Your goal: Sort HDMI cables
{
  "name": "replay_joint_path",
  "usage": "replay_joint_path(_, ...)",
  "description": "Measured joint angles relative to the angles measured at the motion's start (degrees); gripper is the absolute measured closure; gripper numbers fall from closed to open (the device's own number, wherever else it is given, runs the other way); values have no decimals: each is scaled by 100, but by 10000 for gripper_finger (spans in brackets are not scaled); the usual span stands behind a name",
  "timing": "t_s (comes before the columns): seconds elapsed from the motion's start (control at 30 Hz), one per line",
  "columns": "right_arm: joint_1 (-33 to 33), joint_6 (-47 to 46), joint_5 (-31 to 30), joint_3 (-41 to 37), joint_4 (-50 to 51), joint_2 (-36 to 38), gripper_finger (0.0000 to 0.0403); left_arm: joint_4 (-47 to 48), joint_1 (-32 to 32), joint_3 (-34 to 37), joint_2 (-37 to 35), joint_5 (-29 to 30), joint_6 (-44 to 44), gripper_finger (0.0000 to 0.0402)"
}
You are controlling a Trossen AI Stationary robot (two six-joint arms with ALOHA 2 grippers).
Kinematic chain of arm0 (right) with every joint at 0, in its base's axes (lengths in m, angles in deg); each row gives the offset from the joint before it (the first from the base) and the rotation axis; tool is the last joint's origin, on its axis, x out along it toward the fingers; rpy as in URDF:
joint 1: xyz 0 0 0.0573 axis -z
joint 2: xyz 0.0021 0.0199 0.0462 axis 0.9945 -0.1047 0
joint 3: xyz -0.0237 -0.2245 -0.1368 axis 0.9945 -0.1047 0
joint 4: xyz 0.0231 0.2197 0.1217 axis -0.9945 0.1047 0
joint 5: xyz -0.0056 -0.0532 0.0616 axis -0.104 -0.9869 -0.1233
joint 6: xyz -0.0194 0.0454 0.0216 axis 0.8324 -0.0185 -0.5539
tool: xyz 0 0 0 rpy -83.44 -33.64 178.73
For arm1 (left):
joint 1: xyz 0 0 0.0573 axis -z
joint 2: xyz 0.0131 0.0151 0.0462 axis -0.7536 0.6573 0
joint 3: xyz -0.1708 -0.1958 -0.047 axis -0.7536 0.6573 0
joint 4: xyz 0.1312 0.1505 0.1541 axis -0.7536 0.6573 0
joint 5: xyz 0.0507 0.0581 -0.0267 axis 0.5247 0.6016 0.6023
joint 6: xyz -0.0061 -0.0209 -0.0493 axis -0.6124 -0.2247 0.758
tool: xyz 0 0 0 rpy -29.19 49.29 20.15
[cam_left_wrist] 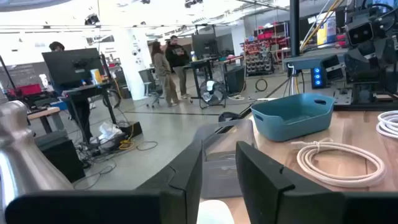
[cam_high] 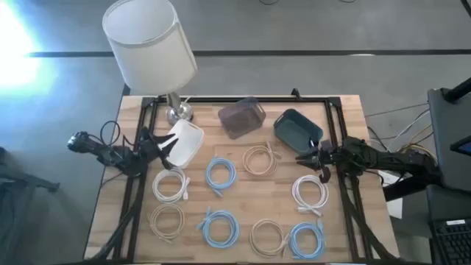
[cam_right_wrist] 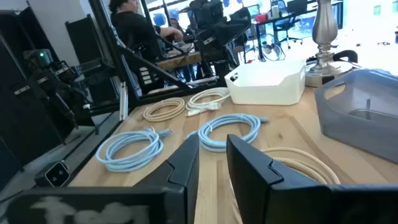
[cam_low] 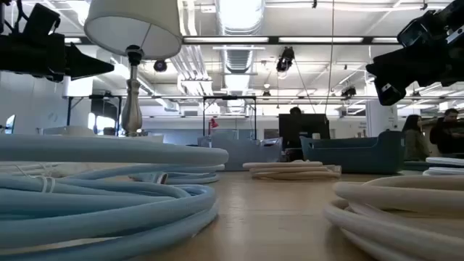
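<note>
Several coiled HDMI cables lie flat on the wooden table [cam_high: 243, 199]: white ones [cam_high: 171, 184] [cam_high: 310, 193], light blue ones [cam_high: 220, 174] [cam_high: 219, 227] [cam_high: 307, 239] and beige ones [cam_high: 260, 160] [cam_high: 167, 219] [cam_high: 268, 237]. My left gripper [cam_high: 165, 145] [cam_left_wrist: 217, 149] hovers open at the white bin [cam_high: 184, 141], above the table's left side. My right gripper [cam_high: 303, 157] [cam_right_wrist: 212, 142] hovers open with a narrow gap, just near of the blue bin [cam_high: 297, 127], beside a beige coil [cam_right_wrist: 305, 165]. Nothing sits between either pair of fingers.
A grey translucent bin [cam_high: 241, 116] stands at the far middle between the white and blue bins. A lamp with a white shade [cam_high: 149, 43] stands at the far left, its metal base [cam_high: 178, 112] behind the white bin. People stand in the room beyond the table.
</note>
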Motion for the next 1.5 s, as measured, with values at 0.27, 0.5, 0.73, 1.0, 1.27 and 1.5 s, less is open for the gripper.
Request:
replay_joint_path(0.27, 0, 0, 1, -1, 1, 0, 334, 0, -1, 1, -1, 0, 0, 300)
replay_joint_path(0.5, 1, 0, 1, -1, -1, 0, 323, 0, -2, 1, -2, 0, 0, 300)
replay_joint_path(0.73, 2, 0, 1, -1, 0, 0, 316, 0, 0, 0, -2, 0, 0, 300)
replay_joint_path(1.0, 2, 0, 1, -1, 0, 0, 328, 0, 0, 2, -2, 0, 0, 300)
replay_joint_path(1.27, 7, 0, 0, -1, 0, 0, 334, 1, -1, 2, -1, -1, 0, 300)
replay_joint_path(1.5, 7, 0, 1, -1, 0, 0, 324, 2, -2, 1, -2, -2, 0, 300)
